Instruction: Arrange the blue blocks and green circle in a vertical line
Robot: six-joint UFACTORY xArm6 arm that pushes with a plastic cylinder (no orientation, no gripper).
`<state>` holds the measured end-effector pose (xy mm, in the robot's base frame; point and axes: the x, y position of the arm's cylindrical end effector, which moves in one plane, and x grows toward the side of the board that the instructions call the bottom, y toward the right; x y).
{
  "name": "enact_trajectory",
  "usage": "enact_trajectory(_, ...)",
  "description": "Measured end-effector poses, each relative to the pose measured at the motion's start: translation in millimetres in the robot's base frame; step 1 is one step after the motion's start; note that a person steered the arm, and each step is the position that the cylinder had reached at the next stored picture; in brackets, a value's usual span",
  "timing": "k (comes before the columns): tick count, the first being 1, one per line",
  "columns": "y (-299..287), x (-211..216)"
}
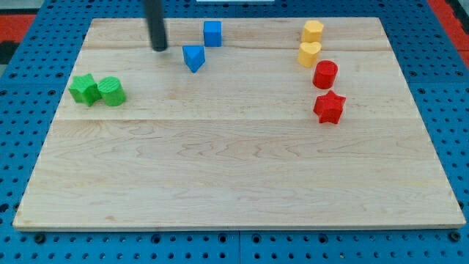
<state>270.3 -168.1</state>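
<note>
Sitting left of blue triangle block [193, 57], my tip [160, 48], no writing visible

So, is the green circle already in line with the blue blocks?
No. The green circle sits far left, touching the green star, apart from both blue blocks.

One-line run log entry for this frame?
tip left of blue triangle, apart | blue cube upper right | green circle touching green star | line unformed

No text, label, brand, number or sign can be read anywhere: the pale wooden board [242, 183], the small coloured blocks and the blue perforated surface [22, 81] around it appear unmarked at this resolution.
</note>
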Motion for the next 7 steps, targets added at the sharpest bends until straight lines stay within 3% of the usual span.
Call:
enact_trajectory(1, 16, 24)
enact_trajectory(3, 92, 29)
enact_trajectory(4, 94, 44)
enact_trajectory(6, -72, 47)
enact_trajectory(7, -89, 96)
